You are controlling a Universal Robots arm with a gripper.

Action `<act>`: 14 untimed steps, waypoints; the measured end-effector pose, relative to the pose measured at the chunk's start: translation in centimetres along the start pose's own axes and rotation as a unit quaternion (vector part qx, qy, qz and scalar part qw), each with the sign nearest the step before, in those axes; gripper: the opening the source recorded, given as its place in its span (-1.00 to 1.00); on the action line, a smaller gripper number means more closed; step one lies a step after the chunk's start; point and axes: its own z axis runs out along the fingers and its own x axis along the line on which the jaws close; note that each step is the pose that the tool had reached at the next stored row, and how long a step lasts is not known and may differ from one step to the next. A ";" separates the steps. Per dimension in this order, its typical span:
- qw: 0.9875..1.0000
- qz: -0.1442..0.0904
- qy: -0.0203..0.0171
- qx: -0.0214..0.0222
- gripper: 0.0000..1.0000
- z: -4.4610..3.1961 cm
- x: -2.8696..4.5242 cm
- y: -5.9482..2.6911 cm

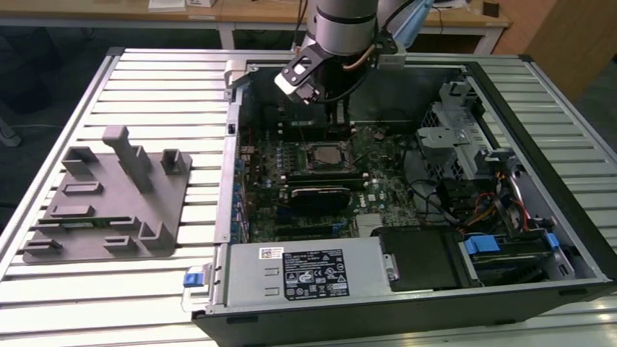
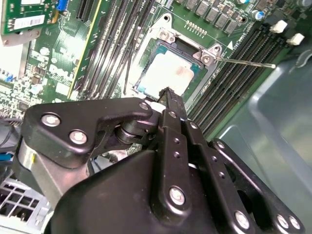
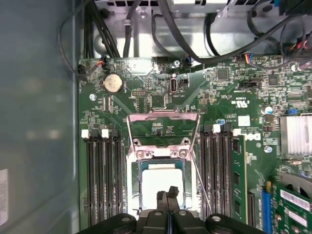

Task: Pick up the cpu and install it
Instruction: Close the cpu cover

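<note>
The cpu (image 3: 158, 178) lies flat in its socket on the motherboard (image 3: 146, 83), shiny top facing up, directly under the tips of the jaws. In both wrist views the tips cover one edge of it. The gripper (image 3: 168, 194) has its jaws pressed together with nothing between them, so I judge that the chip is carried by the socket and not by the robot. Whether the tips touch the metal top or hang just above it, I cannot tell. The load plate (image 3: 163, 127) stands open on the far side of the chip from the jaws, and the thin lever (image 2: 243, 61) sticks out beside the socket, which is probably why the chip is free to reach. Memory slots (image 3: 105, 180) run on both sides of the jaws. In the exterior view the arm (image 1: 342, 29) reaches steeply down into the open computer case (image 1: 501, 94), wrist pointing at the board.
</note>
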 end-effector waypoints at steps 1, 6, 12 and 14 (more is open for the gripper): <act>1.000 0.000 0.000 0.000 -0.79 -0.24 0.00 0.01; 1.000 0.000 0.000 -0.001 -0.79 -1.30 -0.02 0.03; 1.000 0.000 0.000 -0.001 -0.79 -1.95 -0.02 0.05; 1.000 0.000 0.000 -0.001 -0.79 -1.95 -0.02 0.05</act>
